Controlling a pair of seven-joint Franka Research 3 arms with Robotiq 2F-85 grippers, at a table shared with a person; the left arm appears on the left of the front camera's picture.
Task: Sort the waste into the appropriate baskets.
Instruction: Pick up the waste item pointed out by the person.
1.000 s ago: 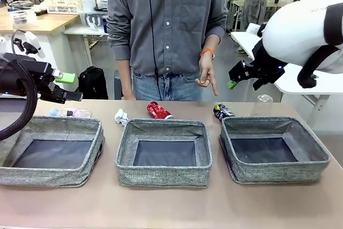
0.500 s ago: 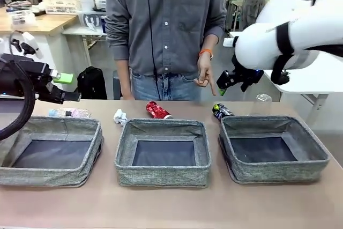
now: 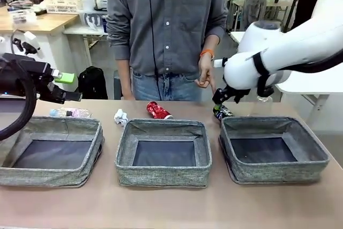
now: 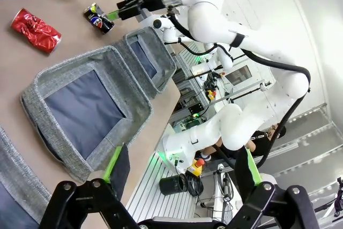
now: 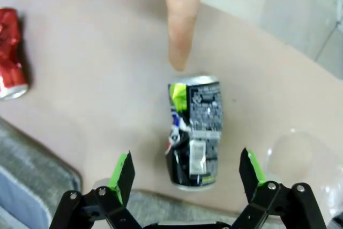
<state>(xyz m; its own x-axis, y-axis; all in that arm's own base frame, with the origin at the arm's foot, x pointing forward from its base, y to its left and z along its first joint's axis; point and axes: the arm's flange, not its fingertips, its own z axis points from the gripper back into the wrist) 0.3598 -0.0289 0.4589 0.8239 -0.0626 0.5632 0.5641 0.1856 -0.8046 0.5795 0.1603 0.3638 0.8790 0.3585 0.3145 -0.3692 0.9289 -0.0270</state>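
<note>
Tan table [image 3: 161, 207] carries three grey woven baskets in a row: left basket [image 3: 53, 123], middle basket [image 3: 166, 127], right basket [image 3: 273, 123]. Along the table's far edge, the crushed dark can [image 5: 194, 132] lies by the right basket's far left corner. The right gripper [image 5: 187, 160] hovers over it, jaws wide, and a person's hand [image 3: 205, 76] points at it. The left gripper [image 3: 68, 87], wide and empty, hangs over the left basket.

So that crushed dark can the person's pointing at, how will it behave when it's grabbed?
Probably light: the crushed dark can looks like thin, empty metal. Its dented, flattened body lies on its side and likely won't roll far if nudged. Squeezed, it may buckle further, and its glossy skin could slip in the open right gripper.
</note>
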